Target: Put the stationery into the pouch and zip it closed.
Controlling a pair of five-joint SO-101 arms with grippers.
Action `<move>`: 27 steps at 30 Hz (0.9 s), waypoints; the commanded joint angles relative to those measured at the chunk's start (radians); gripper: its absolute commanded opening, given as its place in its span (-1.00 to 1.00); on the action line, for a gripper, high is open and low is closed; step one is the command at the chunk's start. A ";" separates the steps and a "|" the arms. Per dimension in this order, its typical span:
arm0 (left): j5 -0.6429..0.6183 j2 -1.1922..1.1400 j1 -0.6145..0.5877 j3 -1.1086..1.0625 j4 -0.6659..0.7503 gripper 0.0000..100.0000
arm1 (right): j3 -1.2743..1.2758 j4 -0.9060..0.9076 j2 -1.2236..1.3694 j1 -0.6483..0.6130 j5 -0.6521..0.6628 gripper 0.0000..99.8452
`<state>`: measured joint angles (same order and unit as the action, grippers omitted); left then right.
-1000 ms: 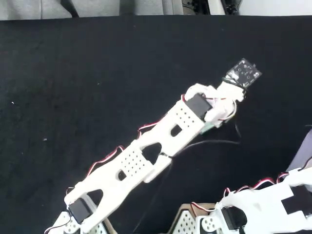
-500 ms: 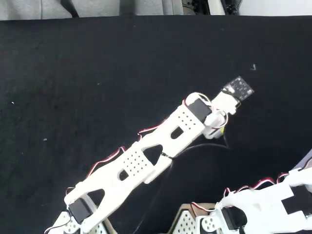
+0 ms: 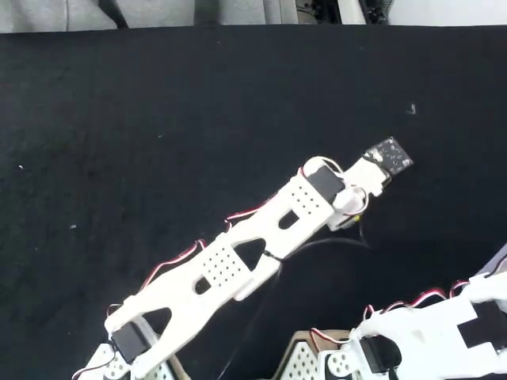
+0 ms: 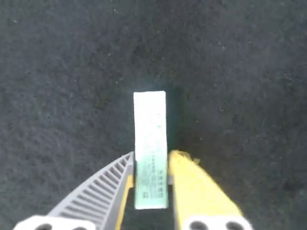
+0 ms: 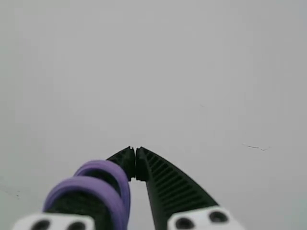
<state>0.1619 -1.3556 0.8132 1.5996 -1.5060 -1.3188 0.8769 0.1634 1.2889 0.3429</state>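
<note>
My left arm (image 3: pixel 214 269) lies diagonally across the mat (image 3: pixel 119 119), barring the middle; bare mat on either side. My right arm (image 3: pixel 428 340) takes the near-right corner. The eraser (image 4: pixel 150 124) fills my left gripper (image 4: pixel 152 154).

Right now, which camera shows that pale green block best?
The left wrist view: the pale green block shows there full length, clamped in the left tool. In the high view the left arm covers it from above; the right wrist view faces a pale surface.

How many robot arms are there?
2. The left arm stretches slantwise across the black table and holds a pale green bar between its jaws. The right arm is at the lower right corner of the high view.
</note>
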 commanded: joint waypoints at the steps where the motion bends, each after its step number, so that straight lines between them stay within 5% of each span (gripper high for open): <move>1: 0.009 0.011 -0.012 0.067 -0.005 -0.91 | -0.047 0.002 -0.021 -0.015 0.008 -0.98; 10: 0.008 0.187 -0.002 0.067 -0.164 -0.94 | -0.050 0.095 -0.021 -0.087 -0.002 -0.98; 14: -0.005 0.439 -0.013 0.061 -0.258 -0.94 | -0.070 0.173 -0.027 -0.183 -0.002 -0.98; 20: -0.218 0.893 -0.157 0.059 -0.258 -0.94 | -0.165 0.356 -0.082 -0.353 -0.104 -0.98; 27: -0.224 1.416 -0.320 0.058 -0.256 -0.94 | -0.188 0.470 -0.179 -0.595 -0.195 -0.98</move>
<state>-0.0468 -0.2647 0.5953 1.6210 -1.7591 -1.4676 1.3111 0.0698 0.8332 0.2018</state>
